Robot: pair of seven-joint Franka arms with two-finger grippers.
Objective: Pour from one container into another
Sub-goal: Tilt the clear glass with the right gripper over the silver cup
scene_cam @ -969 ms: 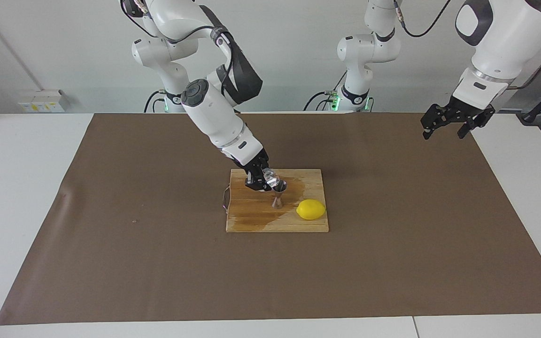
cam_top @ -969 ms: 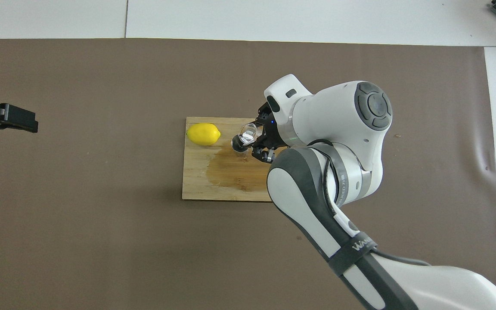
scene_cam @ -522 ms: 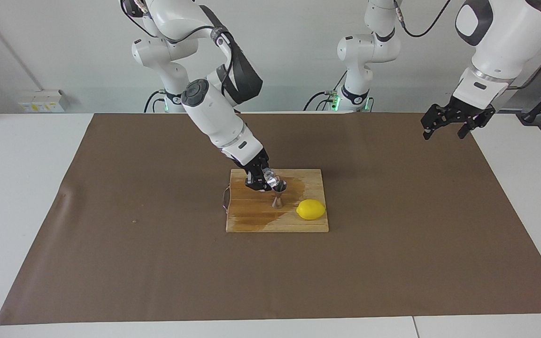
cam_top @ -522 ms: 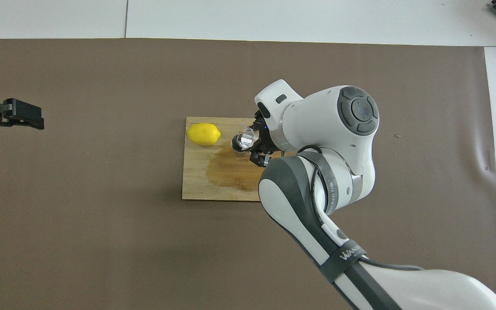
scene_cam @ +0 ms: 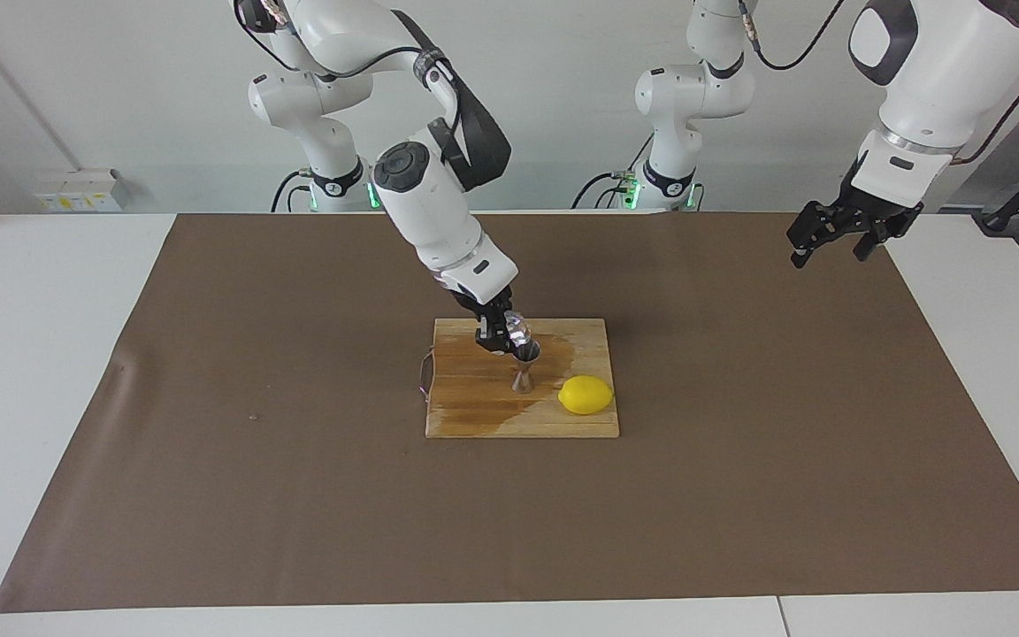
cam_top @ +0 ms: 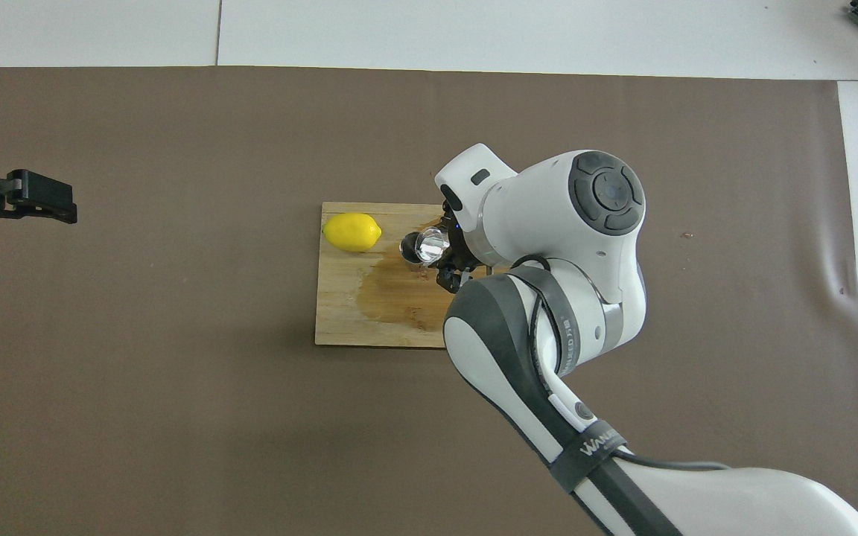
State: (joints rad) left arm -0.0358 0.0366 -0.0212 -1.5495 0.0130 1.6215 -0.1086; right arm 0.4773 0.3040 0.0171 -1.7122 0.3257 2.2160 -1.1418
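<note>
1. In the facing view, the lowest part of the frame shows the bare brown mat [scene_cam: 297, 495], which covers most of the white table [scene_cam: 32, 354]
2. Just below the centre of that frame lies a wooden board [scene_cam: 474, 416]; a dark wet stain spreads across part of it
3. A yellow lemon [scene_cam: 586, 395] rests on the board near its lower right corner in the facing view; in the overhead view the lemon [cam_top: 352, 231] sits at the board's upper left corner
4. The metal jigger [scene_cam: 524, 370] stands upright on the board just beside the lemon, toward the frame's centre, the two not touching; from overhead its round mouth [cam_top: 410, 249] shows as a dark ring
5. The glass cup [scene_cam: 517, 334] hangs tilted directly above the jigger's mouth, its rim toward the jigger; whether it touches the jigger cannot be told. Overhead, the glass cup [cam_top: 430, 245] overlaps the jigger's rim
6. The right gripper [scene_cam: 501, 336] comes down from the upper left of the facing frame and is closed around the cup, over the board; overhead, the right gripper [cam_top: 450, 257] is mostly hidden under its own white wrist
7. The left gripper [scene_cam: 828, 243] hangs in the upper right of the facing frame, above the mat's edge, well apart from the board, fingers spread and holding nothing; the left arm waits. Overhead, the left gripper [cam_top: 27, 205] shows at the frame's left edge
</note>
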